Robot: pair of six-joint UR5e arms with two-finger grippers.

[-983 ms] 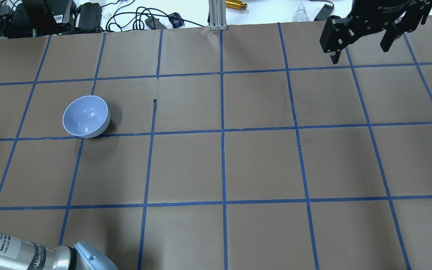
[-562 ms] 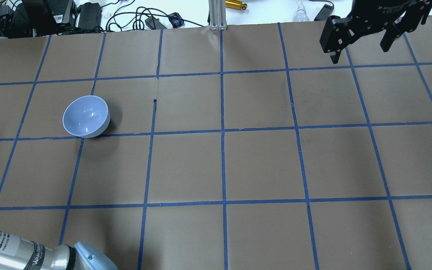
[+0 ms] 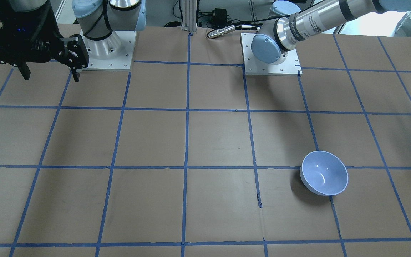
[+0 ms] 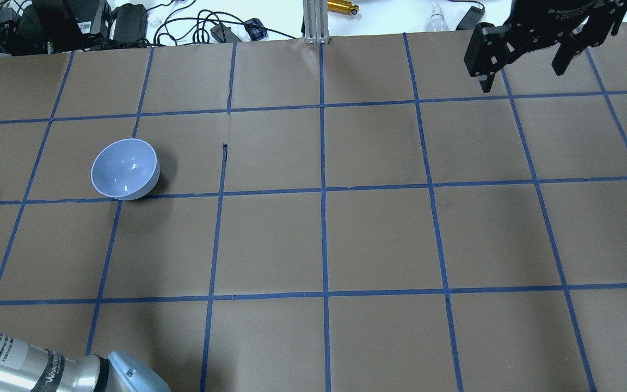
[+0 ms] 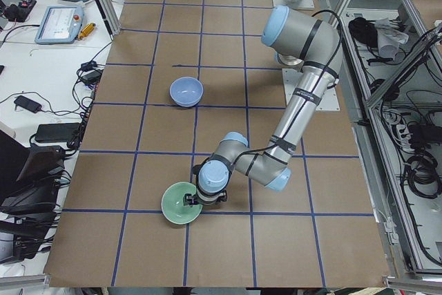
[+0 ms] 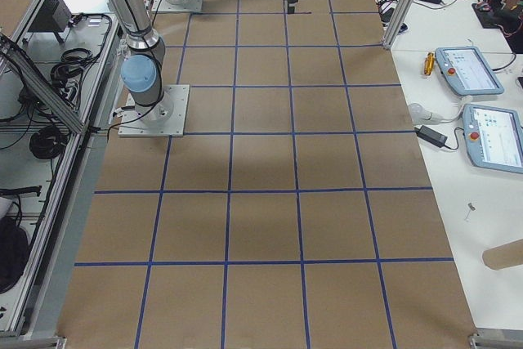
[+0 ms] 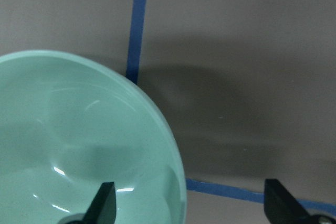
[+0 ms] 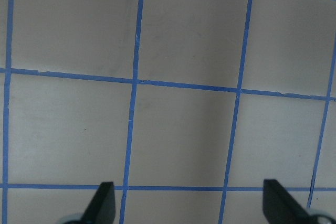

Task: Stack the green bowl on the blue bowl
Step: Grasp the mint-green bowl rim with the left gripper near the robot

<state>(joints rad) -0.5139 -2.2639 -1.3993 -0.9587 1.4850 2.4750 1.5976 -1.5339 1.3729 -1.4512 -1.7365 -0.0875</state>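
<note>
Left claw (image 7: 190, 205), spread wide, straddles the rim of the green bowl (image 7: 79, 129): one finger inside, one outside

Green bowl (image 7: 79, 140) cut off by left-wrist view's left, bottom edges.

The green bowl (image 7: 79, 140) is gleaming: smooth and glossy, catching small white highlights on its inner wall, though whether it is ceramic or plastic I cannot tell. The blue bowl (image 4: 124, 169) is shining the same way, slick and unmarked, throwing back two bright glints. Under both, the brown paper (image 4: 379, 239) is looking matt and faintly scuffed, with blue tape (image 4: 323, 234) running across it in strips, torn in places. The left arm's tube (image 3: 319, 21) is showing brushed bare metal, its joint caps (image 3: 265, 48) looking like smooth pale blue plastic — and the right gripper (image 4: 523, 76) is showing hard, matt black.
</note>
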